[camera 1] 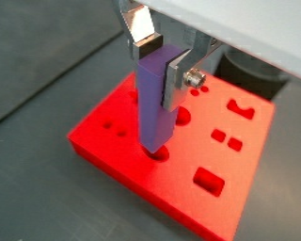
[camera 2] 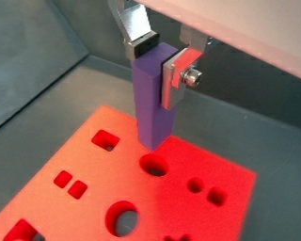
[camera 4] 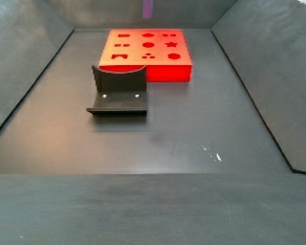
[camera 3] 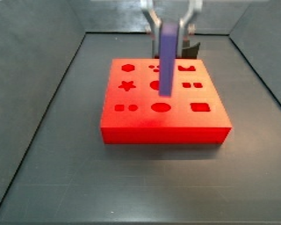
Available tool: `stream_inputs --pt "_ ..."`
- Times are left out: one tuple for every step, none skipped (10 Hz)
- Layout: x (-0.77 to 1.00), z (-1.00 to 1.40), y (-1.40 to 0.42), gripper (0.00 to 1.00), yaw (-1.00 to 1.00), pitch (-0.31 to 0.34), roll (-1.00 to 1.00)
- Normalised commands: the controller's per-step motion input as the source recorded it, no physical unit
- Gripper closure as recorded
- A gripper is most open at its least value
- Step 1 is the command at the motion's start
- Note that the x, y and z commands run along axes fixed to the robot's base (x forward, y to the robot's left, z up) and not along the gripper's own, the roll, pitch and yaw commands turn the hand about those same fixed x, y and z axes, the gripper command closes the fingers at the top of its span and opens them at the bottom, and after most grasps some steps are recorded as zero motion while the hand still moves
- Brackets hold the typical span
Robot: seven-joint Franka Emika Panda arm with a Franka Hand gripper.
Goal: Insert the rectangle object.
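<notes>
Item: rectangle object (camera 1: 154, 99), pinched upright by the gripper (camera 1: 161, 58) (lower end well above the red block (camera 3: 167, 110)), so presumably poised for vertical insertion.

The rectangle object (camera 1: 154, 99) — a slim purple-blue bar — hangs upright in the tool (camera 1: 162, 56), its lower end over the red block (camera 1: 191, 179).

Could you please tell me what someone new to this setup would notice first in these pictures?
The bright red block with its many shaped holes stands out against the dark floor of the bin. Above it the gripper holds the purple-blue rectangle object upright, its lower end well above the block's top near a round hole. In a side view, a dark grey curved holder sits on the floor apart from the block.
</notes>
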Motion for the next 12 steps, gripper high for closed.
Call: stream_inputs --pt "0.60 -0.58 0.00 1.00 -0.57 -0.003 0.14" --pt "0.53 -0.34 0.11 1.00 -0.65 0.000 0.06" --pt "0.41 -0.18 0.16 1.00 -0.73 0.000 0.01" --pt "0.34 -0.01 0.21 1.00 -0.73 0.030 0.00" --pt "0.39 0.07 0.18 1.00 -0.74 0.016 -0.06" --pt "0.40 0.12 0.17 1.00 -0.78 0.000 -0.09" --pt "0.30 0.00 0.15 1.00 -0.86 0.000 -0.03" --pt "0.23 0.00 0.13 1.00 -0.91 0.000 -0.01" --pt "0.19 0.00 0.10 1.00 -0.93 0.000 -0.01" --pt "0.10 -0.01 0.05 1.00 -0.97 0.000 0.00" --pt "0.00 0.00 0.00 1.00 -0.99 0.041 0.00" --pt "0.00 0.00 0.00 1.00 -1.00 0.043 0.00"
